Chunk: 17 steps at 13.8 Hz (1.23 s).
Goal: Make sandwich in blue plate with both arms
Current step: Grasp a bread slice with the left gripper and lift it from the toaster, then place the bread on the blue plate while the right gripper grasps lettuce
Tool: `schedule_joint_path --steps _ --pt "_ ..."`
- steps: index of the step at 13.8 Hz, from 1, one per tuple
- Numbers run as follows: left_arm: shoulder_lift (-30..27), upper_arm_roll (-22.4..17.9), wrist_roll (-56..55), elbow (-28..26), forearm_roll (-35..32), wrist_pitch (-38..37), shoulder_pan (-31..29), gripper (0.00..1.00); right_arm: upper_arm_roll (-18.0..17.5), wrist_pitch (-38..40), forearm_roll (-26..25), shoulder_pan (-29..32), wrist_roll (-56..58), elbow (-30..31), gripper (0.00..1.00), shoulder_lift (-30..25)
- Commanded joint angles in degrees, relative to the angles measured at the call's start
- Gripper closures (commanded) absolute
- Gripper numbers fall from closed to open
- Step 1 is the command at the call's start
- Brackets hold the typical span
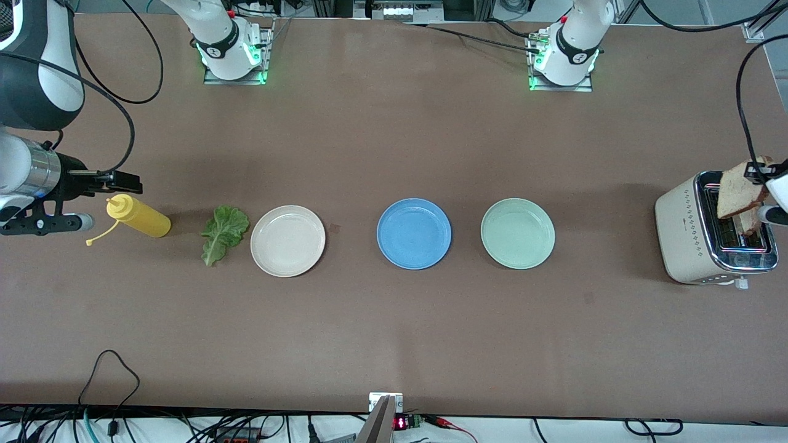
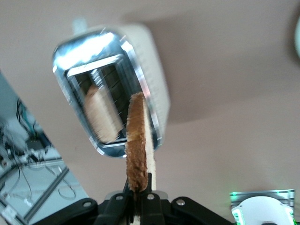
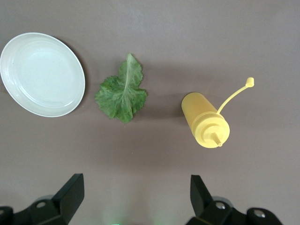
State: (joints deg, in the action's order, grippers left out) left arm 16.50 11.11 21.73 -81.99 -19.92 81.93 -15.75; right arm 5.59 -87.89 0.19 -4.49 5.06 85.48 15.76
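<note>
Early stage. Blue plate (image 1: pixel 414 233) bare. Left claw (image 2: pixel 140 199) clamped on bread slice (image 2: pixel 137 149) above toaster (image 1: pixel 714 234), second slice (image 2: pixel 101 115) inside. Right claw (image 3: pixel 136 197) apart, waiting over bottle (image 3: pixel 205 120); lettuce (image 1: pixel 223 233) at cream plate's (image 1: pixel 287 240) nine o'clock.

High front camera facing both arms, wrist cameras look down — sharing toaster (image 1: pixel 714 237), lettuce (image 1: pixel 223 234)
</note>
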Motion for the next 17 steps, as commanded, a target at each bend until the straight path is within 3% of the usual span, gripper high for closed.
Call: schedule_joint_path --steps 1,4,6,11,15,17 --pt "1.3 4.3 0.3 1.9 1.6 -1.3 1.0 0.96 0.0 0.6 0.8 1.1 0.7 0.2 0.0 -0.3" --pt "2.2 5.1 -2.7 1.7 10.8 -1.3 2.6 0.96 0.0 -4.2 0.4 0.8 0.7 3.2 0.0 1.2" --pt "3.3 5.2 -3.4 1.7 15.7 -1.4 4.9 0.96 -0.1 -13.4 0.5 0.3 0.7 10.0 0.0 0.8" --pt "8.1 5.2 -4.3 1.7 36.6 -0.6 10.2 0.96 -0.2 -36.6 0.6 0.0 -0.7 24.5 0.0 2.2" --pt "16.5 5.3 -4.4 1.4 56.8 6.0 12.9 0.96 -0.3 -47.7 0.8 -0.7 -3.6 25.9 0.0 9.3" --pt "20.1 5.3 -3.5 1.0 62.3 12.3 15.6 0.98 -0.4 -52.2 0.9 -0.7 -4.8 25.9 0.0 12.7"
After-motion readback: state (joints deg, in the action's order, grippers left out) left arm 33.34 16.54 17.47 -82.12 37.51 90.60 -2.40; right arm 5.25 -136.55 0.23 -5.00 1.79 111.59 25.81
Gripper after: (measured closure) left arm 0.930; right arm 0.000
